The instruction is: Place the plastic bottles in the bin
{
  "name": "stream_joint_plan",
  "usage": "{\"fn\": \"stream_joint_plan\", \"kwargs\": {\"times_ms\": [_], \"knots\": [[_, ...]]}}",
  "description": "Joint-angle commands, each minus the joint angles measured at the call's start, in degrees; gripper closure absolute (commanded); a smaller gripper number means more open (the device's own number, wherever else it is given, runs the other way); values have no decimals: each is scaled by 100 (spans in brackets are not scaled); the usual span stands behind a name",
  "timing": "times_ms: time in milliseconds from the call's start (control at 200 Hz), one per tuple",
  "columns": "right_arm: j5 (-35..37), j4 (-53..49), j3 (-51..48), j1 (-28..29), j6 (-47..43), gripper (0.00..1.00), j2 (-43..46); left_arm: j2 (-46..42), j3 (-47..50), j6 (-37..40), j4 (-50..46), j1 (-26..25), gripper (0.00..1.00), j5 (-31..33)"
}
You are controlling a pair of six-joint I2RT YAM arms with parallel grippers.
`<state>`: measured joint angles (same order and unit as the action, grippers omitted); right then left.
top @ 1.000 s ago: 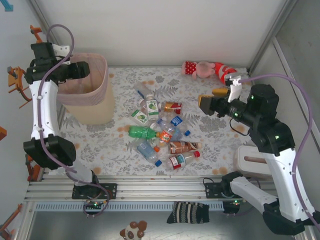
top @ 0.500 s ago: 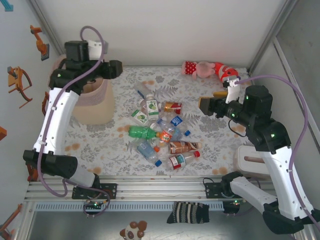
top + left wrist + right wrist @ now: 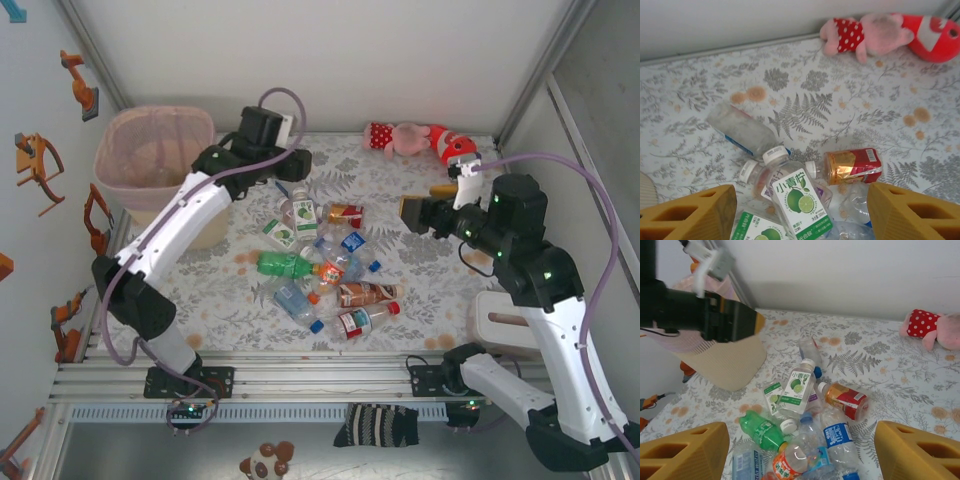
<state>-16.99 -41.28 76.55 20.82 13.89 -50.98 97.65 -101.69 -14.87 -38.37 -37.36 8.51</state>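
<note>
Several plastic bottles point(image 3: 322, 262) lie in a heap mid-table, clear, green and brown. The pale pink bin point(image 3: 158, 150) stands at the far left. My left gripper point(image 3: 298, 168) hangs open above the heap's far end, over a lime-label bottle point(image 3: 797, 200), a red-and-gold one point(image 3: 852, 166) and a clear one point(image 3: 740, 131); nothing sits between its fingers point(image 3: 690, 216). My right gripper point(image 3: 425, 200) is open too, right of the heap and above the table. It point(image 3: 802, 460) looks onto the lime bottle point(image 3: 799, 387), a green bottle point(image 3: 760, 430) and the bin point(image 3: 722, 357).
A pink-and-red plush toy point(image 3: 420, 138) lies by the back wall. A white box with a slot point(image 3: 505, 320) stands near the right arm's base. A striped sock point(image 3: 375, 425) and a small toy point(image 3: 268, 462) lie below the table's front rail.
The left arm has swung right, from above the bin to over the far end of the bottle heap. The right arm has hardly moved.
</note>
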Motion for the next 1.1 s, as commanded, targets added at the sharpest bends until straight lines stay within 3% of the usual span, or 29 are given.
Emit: {"fn": "stream_joint_plan", "kwargs": {"times_ms": [0, 446, 1092], "knots": [[87, -67, -53, 17, -100, 25, 74, 257, 183, -502, 220, -201, 31, 468], [38, -158, -9, 10, -131, 25, 69, 1131, 818, -1851, 255, -446, 18, 900], [3, -238, 53, 14, -57, 25, 82, 2036, 835, -1958, 358, -174, 15, 196]]}}
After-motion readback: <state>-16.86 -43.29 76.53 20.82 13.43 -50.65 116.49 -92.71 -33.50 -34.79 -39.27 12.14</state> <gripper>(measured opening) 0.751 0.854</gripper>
